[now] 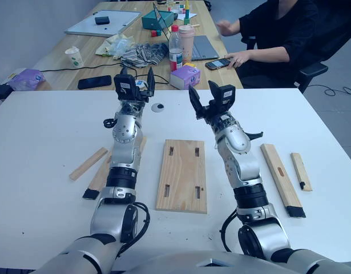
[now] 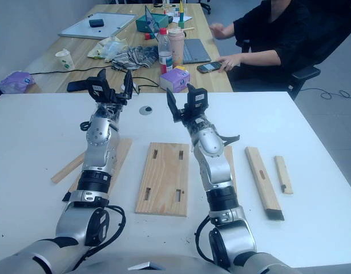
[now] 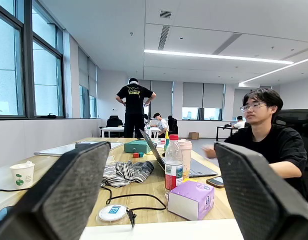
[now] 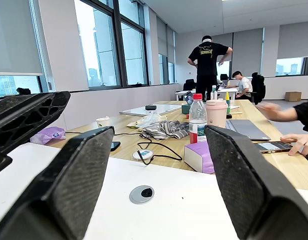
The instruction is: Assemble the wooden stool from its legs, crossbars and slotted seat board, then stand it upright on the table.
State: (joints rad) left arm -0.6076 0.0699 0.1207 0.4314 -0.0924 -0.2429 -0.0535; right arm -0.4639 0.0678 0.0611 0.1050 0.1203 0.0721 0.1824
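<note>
The slotted seat board (image 1: 182, 174) lies flat on the white table (image 1: 44, 125) between my two arms. Left of it lie a short wooden bar (image 1: 88, 163) and a longer leg (image 1: 101, 174) with a black foot, partly under my left arm. To the right lie a long leg (image 1: 282, 178) with a black foot and a short crossbar (image 1: 301, 170). Both grippers are raised above the table, pointing away from me. My left gripper (image 1: 134, 83) is open and holds nothing. My right gripper (image 1: 212, 96) is open too, with empty pads (image 4: 78, 185).
A round cable port (image 1: 158, 107) sits in the table beyond the board. Behind it a wooden desk carries a purple box (image 1: 185, 76), a bottle (image 1: 175, 48), a cup, cloth, cables and a laptop. A seated person works there at the back right.
</note>
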